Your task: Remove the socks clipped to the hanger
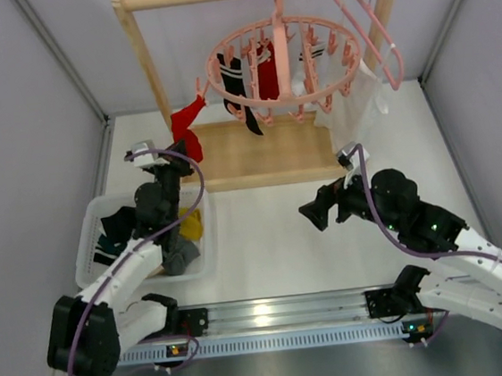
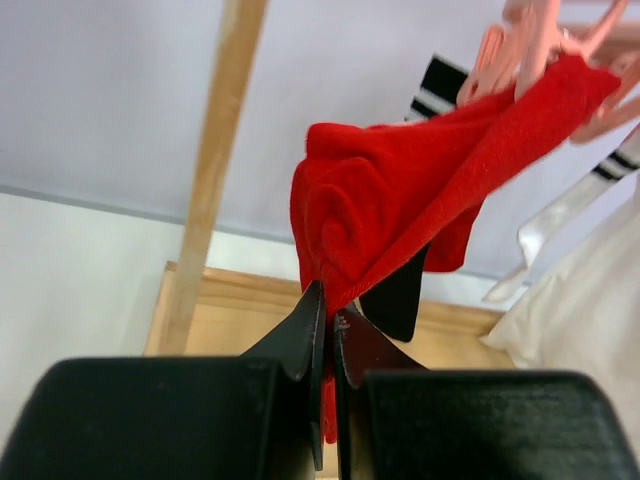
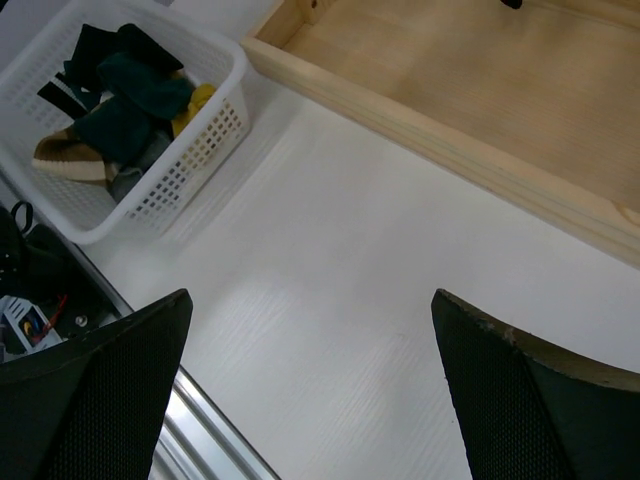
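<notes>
The hanger, a round salmon-pink ring with many clips, hangs from the wooden rod. A red sock stretches from a clip at the ring's left edge down to my left gripper. In the left wrist view the left gripper is shut on the bunched red sock, whose upper end reaches the pink clips. A black sock, another red one and a white striped one hang inside the ring. My right gripper stands open over the bare table.
A white basket holding several socks sits at the left. The rack's wooden base and left post stand behind. A plain pink triangular hanger and a white cloth bag hang at the right.
</notes>
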Robot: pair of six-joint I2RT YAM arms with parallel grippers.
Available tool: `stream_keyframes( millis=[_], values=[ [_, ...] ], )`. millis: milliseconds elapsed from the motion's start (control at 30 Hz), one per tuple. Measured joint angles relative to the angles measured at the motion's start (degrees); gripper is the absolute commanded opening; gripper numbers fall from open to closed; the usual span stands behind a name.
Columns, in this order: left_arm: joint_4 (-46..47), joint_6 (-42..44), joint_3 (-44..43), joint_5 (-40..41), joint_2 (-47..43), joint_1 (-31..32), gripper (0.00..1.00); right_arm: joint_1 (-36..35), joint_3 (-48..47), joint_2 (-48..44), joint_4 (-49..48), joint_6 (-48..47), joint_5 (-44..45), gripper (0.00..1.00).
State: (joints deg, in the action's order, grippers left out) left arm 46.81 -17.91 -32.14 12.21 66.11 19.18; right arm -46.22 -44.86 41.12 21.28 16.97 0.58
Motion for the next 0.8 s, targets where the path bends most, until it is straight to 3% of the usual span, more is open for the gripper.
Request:
stream_keyframes(
  millis=[200, 367, 600, 800],
  values=[
    [-0.63, -0.61, 4.92, 4.74, -11.39, 0.94, 0.0, 0.0, -1.99, 0.07, 0.31, -0.31, -0.68, 0.99],
    [-2.01, 0.04, 6.91, 6.38, -16.81, 5.62, 0.0, 0.0, -6.43, 1.01, 1.55, -0.72, -0.7, 0.99],
    [-2.51, 6.4, 7.28, 15.17, -17.46, 27.39, 0.0, 0.0, -13.57, 1.25, 4.66, -0.57, -0.2, 0.97],
    [-3.17, 8.55, 7.28, 21.49, -13.68, 36.35, 0.0, 0.0, -19.52, 5.22, 6.62, 0.68, 0.44, 0.84]
  ],
)
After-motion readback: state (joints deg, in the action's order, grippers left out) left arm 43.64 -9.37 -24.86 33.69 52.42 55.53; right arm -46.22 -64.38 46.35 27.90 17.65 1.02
